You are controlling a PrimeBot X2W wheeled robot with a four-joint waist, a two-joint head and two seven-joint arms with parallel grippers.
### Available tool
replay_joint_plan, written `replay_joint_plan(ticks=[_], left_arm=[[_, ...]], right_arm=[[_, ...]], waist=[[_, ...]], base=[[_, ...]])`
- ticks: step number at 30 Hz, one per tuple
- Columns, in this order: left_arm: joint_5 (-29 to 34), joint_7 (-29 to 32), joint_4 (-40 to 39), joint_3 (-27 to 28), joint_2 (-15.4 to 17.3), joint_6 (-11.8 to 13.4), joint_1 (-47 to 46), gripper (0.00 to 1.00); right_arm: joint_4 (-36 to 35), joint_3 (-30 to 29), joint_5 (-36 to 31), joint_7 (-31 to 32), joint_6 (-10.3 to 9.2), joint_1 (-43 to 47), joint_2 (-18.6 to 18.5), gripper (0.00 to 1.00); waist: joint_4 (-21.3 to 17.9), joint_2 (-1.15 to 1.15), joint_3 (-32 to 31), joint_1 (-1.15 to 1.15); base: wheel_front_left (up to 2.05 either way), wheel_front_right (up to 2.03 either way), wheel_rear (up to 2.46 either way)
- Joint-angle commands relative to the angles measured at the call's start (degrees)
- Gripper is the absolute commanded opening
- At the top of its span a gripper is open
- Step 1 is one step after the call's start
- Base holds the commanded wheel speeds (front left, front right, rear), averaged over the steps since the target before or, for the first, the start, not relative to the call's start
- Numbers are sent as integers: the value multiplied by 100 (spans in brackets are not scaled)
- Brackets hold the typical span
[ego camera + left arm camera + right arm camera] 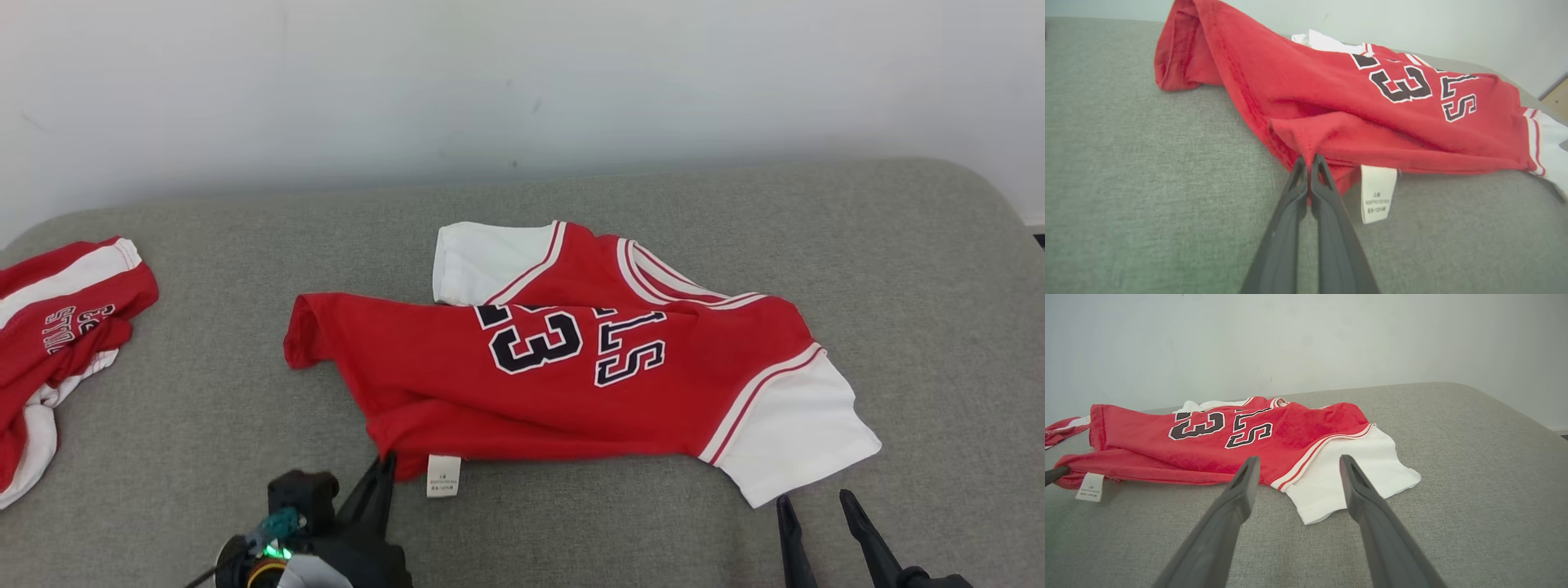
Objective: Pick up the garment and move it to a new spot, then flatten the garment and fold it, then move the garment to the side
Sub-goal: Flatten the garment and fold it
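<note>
One garment (1331,94) corner, seemingly hem, pinched in left tool (1309,160)

A second red shirt (57,343) at the surface's (204,408) left edge is running out of frame. The white label's (1378,192) print is showing too small to read. A fold is hiding the jersey's (457,367) upper lettering.
</note>
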Motion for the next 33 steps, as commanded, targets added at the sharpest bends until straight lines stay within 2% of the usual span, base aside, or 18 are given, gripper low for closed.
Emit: replay_joint_plan(ticks=[1, 5, 6, 7, 8, 14, 20, 26, 33], left_arm=[[32, -14, -116, -13, 57, 12, 200, 0], [42, -14, -468, -23, 144, 184, 663, 0], [52, -2, -510, -21, 175, 240, 758, 8], [66, 5, -557, -17, 195, 306, 837, 82], [63, 8, -591, -2, 201, 370, 895, 100], [87, -9, -918, 161, 259, 723, 1279, 100], [446, -15, -2104, 724, 283, 982, 1835, 100], [858, -16, -3119, 1202, 122, 778, 2342, 100], [1304, -17, -3858, 1782, -169, 307, 2970, 100]], right_arm=[[9, -8, 48, -29, 5, 33, -5, 100], [51, -29, 77, -41, 5, 7, -5, 100], [63, -28, 82, -44, 5, -2, -5, 100], [76, -25, 89, -46, 5, -13, -5, 100], [90, -21, 89, -47, 5, -23, -5, 100], [153, -65, 108, -55, 5, -18, -5, 100], [134, -375, 40, -75, 5, 52, -5, 100], [172, -681, -42, -118, 5, 9, -4, 100], [342, -1010, -120, -227, 5, 234, -4, 100]], waist=[[33, 0, 9, 0], [68, 0, -4, 0], [72, 0, -10, 0], [76, 0, -16, 0], [79, 0, -26, 0], [52, 0, -167, 0], [80, 0, -335, 0], [150, 0, -440, 0], [350, 0, -666, 0]], base=[[0, 0, 0], [0, 0, 0], [0, 0, 0], [0, 0, 0], [0, 0, 0], [0, 0, 0], [0, 0, 0], [0, 0, 0], [0, 0, 0]])
